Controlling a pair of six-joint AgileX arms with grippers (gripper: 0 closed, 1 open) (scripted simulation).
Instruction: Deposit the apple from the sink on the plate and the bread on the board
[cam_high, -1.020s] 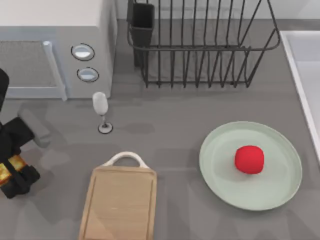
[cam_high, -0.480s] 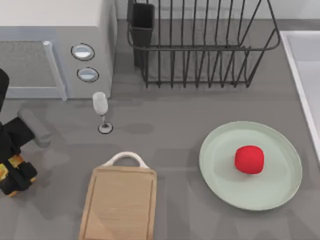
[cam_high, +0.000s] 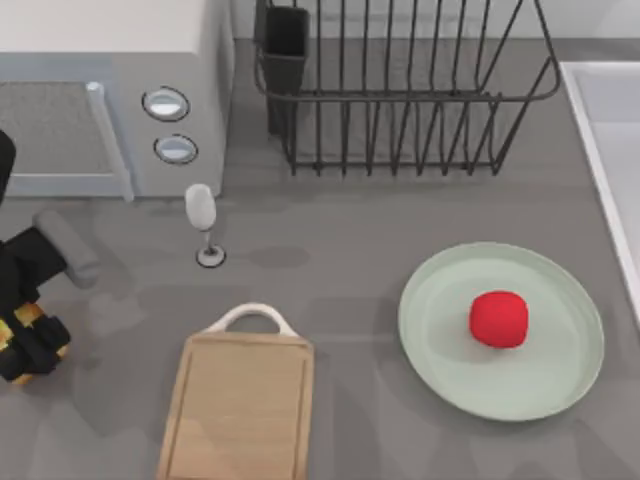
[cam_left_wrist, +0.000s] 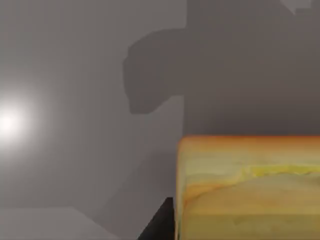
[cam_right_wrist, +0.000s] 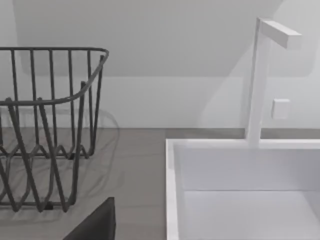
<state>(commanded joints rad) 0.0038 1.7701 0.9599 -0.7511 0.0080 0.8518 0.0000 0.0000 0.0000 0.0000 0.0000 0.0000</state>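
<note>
Carrying the bread (cam_high: 22, 322), clamped in the left gripper (cam_high: 30, 345) at nine o'clock, left of the board (cam_high: 238, 410) at six o'clock, apple (cam_high: 499, 319) already plated.

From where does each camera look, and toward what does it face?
Top view: above the table, looking down; left gripper holds the bread left of the board.
Left wrist view: on the left arm, facing the bread and countertop.
Right wrist view: on the right arm, facing the sink and rack.
Shared: bread; rack.
</note>
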